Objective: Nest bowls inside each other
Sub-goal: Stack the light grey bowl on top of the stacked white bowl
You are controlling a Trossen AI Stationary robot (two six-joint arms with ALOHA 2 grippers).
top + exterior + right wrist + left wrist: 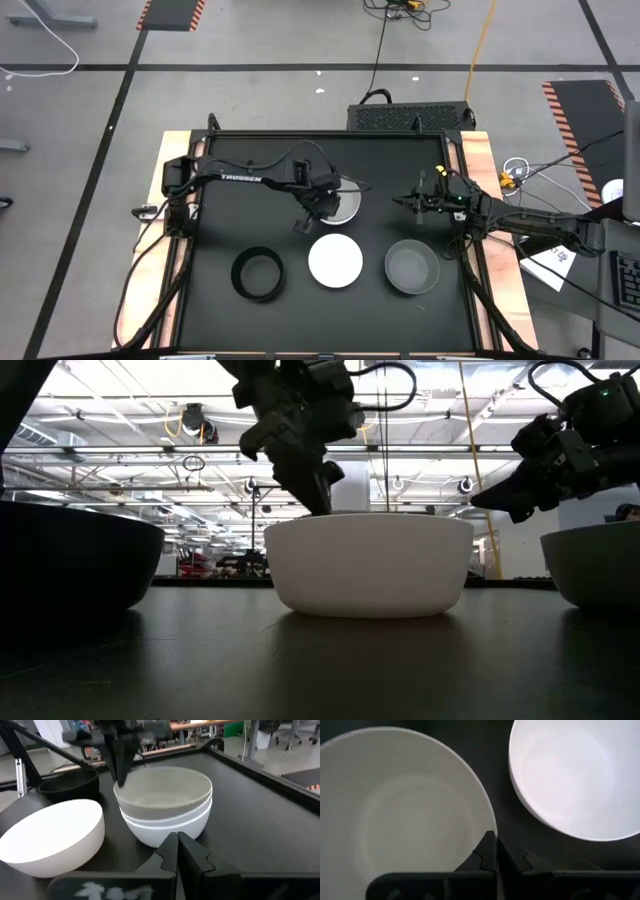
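— What carries everything here?

— A black worktop (pixel 260 315) with a raised dark rim, seen from above.

— And what sits on it?

— Along the near side, a row of three bowls, each apart from the others: a black bowl (pixel 257 273) toward the left, a white bowl (pixel 335 261) in the middle, a grey bowl (pixel 412 267) toward the right.

— Anything behind that row?

— A stack of white bowls (pixel 345 203), one nested in another, just behind the middle white bowl; the right wrist view shows three rims.
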